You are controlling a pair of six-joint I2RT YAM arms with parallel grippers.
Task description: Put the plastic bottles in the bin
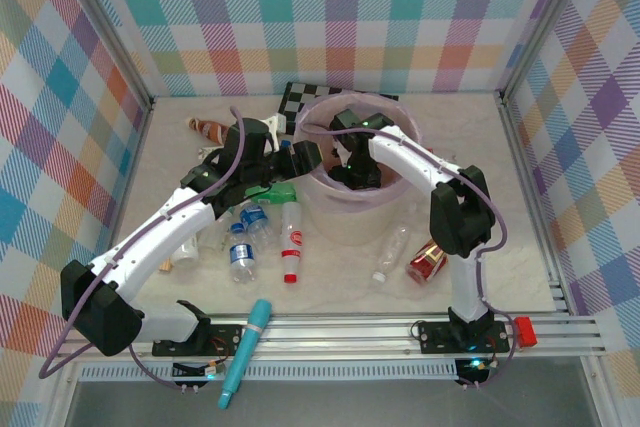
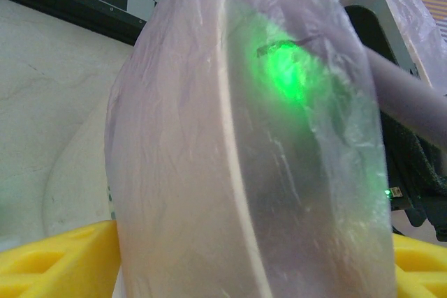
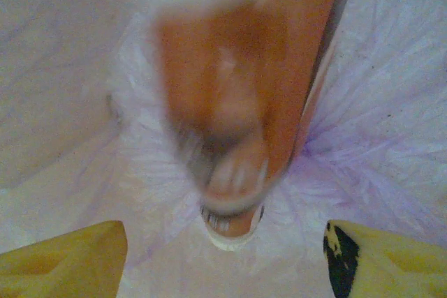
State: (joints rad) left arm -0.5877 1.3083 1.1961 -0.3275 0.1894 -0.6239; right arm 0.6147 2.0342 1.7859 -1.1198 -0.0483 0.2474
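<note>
Right gripper (image 3: 223,242), jaws apart, over brown-labelled plastic bottle (image 3: 230,116) inside round translucent pink bin (image 1: 350,210). Left gripper (image 2: 248,242), jaws apart, beside its left wall; advancing could shove it.

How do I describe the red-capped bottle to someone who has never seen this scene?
Find the big pink bin. Just left of its near wall lies a clear bottle, with its cap pointing toward the near edge. Unlike the blue-labelled bottles beside it, its cap and label are red.
</note>
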